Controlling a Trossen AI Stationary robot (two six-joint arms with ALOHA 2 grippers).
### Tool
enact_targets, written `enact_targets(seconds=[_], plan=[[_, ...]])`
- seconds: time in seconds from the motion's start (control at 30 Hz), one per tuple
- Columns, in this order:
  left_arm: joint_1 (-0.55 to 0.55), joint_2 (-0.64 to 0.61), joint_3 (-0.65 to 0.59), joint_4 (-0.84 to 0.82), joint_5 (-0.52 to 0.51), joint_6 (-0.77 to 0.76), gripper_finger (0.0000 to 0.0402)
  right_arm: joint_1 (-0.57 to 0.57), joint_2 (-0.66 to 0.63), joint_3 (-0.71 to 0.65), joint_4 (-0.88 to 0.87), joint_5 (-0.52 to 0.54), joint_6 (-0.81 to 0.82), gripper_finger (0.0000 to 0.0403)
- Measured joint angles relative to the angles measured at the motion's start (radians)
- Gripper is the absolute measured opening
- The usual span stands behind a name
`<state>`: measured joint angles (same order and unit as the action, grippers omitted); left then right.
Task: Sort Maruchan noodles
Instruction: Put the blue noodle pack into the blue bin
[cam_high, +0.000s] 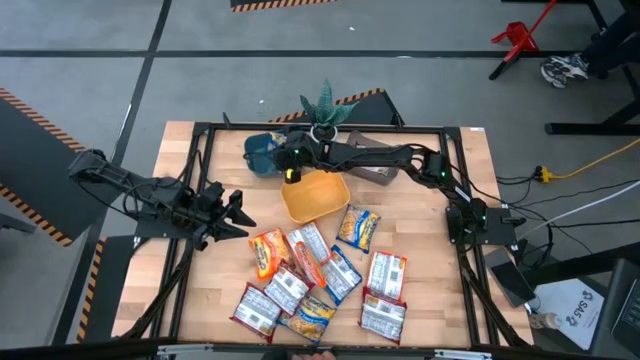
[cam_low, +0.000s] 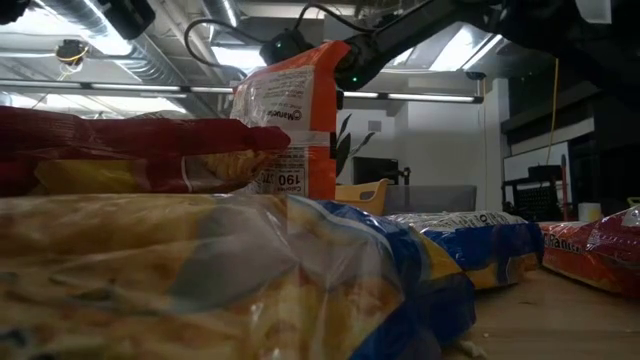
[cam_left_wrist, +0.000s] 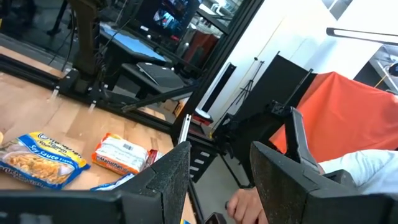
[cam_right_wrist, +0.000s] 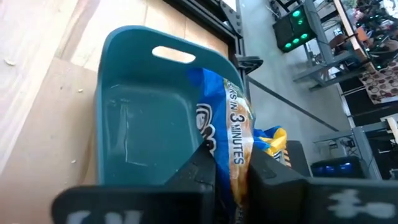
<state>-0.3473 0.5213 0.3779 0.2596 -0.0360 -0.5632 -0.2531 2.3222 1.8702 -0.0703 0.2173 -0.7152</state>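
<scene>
Several Maruchan noodle packets (cam_high: 318, 270), orange, yellow-and-blue and red-and-white, lie flat and overlapping on the near middle of the table. In the low view they fill the foreground, with one orange packet (cam_low: 290, 110) standing up. My right gripper (cam_high: 291, 165) reaches over the far side, above the teal bin (cam_high: 262, 152), shut on a yellow-and-blue packet (cam_right_wrist: 236, 140). The teal bin (cam_right_wrist: 137, 124) holds nothing else that shows. My left gripper (cam_high: 235, 215) is open at the table's left, beside the pile, touching nothing (cam_left_wrist: 214, 186). My right gripper (cam_right_wrist: 231, 177) pinches the yellow-and-blue packet between its two fingers, reaching in from the right at a slant. The fingers hold one end of it (cam_right_wrist: 235, 168). The rest hangs below them over the teal bin's wall, lifted clear of the table. Whether it touches the bin I cannot tell.
An orange bin (cam_high: 315, 195) sits tilted beside the teal one and a grey bin (cam_high: 375, 172) lies under my right arm. A potted plant (cam_high: 322, 105) stands at the far edge. A black frame rims the table. A person's hand (cam_left_wrist: 241, 206) shows beyond the near edge.
</scene>
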Motion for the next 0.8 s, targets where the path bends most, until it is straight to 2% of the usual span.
enact_targets(seconds=[0.43,0.57,0.8], plan=[[0.000,0.000,0.000,-0.027,-0.001,0.000,0.0164,-0.018,0.000,0.000,0.004,-0.001,0.003,0.0193],[0.000,0.000,0.000,-0.065,-0.009,0.000,0.0164,-0.023,0.000,0.000,0.017,-0.001,0.004,0.0216],[0.000,0.000,0.000,-0.073,-0.010,0.017,0.0164,-0.023,0.000,0.001,0.140,-0.027,-0.043,0.0228]])
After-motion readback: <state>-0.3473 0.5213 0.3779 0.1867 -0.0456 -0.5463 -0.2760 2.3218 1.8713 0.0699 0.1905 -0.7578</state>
